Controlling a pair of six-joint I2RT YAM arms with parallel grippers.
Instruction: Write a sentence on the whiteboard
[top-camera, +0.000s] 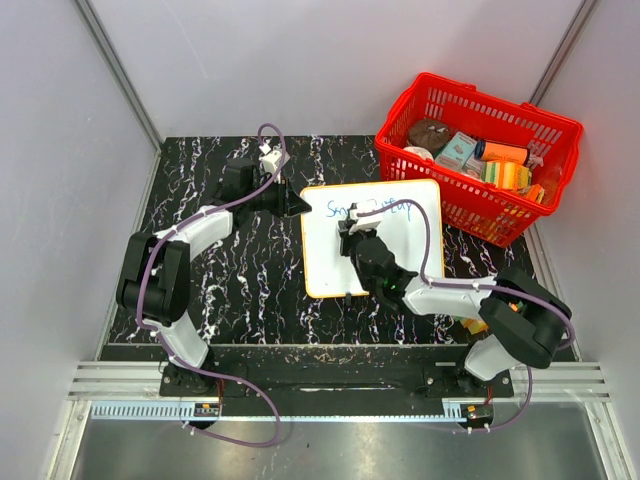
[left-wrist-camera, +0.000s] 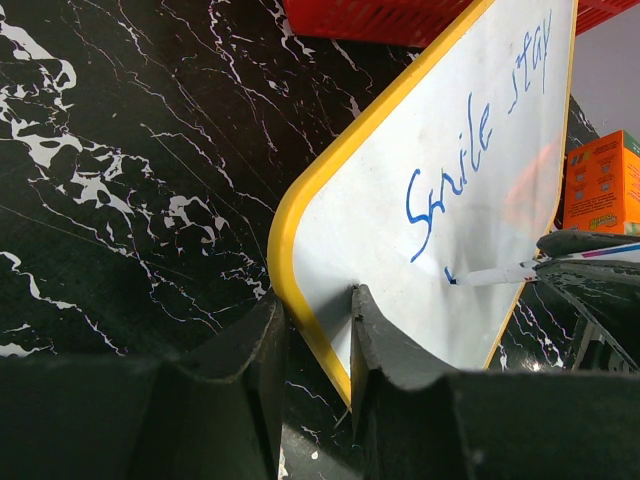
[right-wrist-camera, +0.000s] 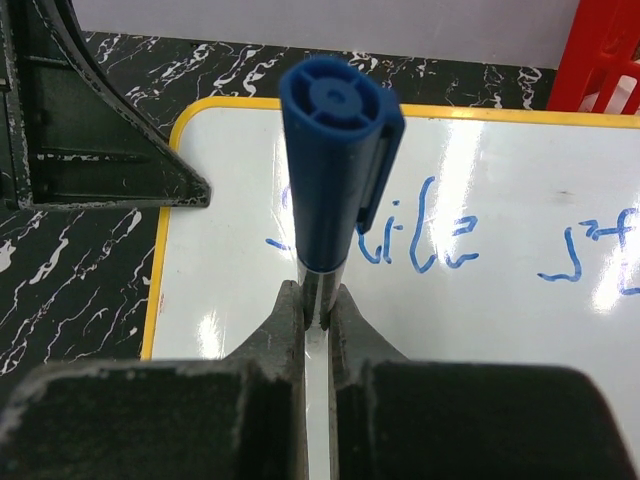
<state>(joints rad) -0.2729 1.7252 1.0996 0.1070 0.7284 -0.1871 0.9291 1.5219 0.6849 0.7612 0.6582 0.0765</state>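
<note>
The whiteboard (top-camera: 325, 265) is tilted up off the black marble table, its orange-yellow frame showing. The sentence (top-camera: 368, 209) reads "Smile stay" in blue along the top. My left gripper (top-camera: 296, 206) is shut on the board's left edge; in the left wrist view its jaws (left-wrist-camera: 315, 305) straddle the yellow frame of the whiteboard (left-wrist-camera: 450, 80), below the sentence (left-wrist-camera: 480, 140). My right gripper (top-camera: 349, 231) is shut on a blue-capped marker (right-wrist-camera: 335, 150) over the board. The marker tip (left-wrist-camera: 488, 275) touches the board below "Smile". The right wrist view shows the gripper (right-wrist-camera: 318, 300), whiteboard (right-wrist-camera: 480, 320) and sentence (right-wrist-camera: 440, 245).
A red basket (top-camera: 445, 95) with several boxes and packets stands at the back right, close to the board's top right corner. An orange box (left-wrist-camera: 600, 185) stands off the board's front right corner. Grey walls enclose the table on the left, back and right.
</note>
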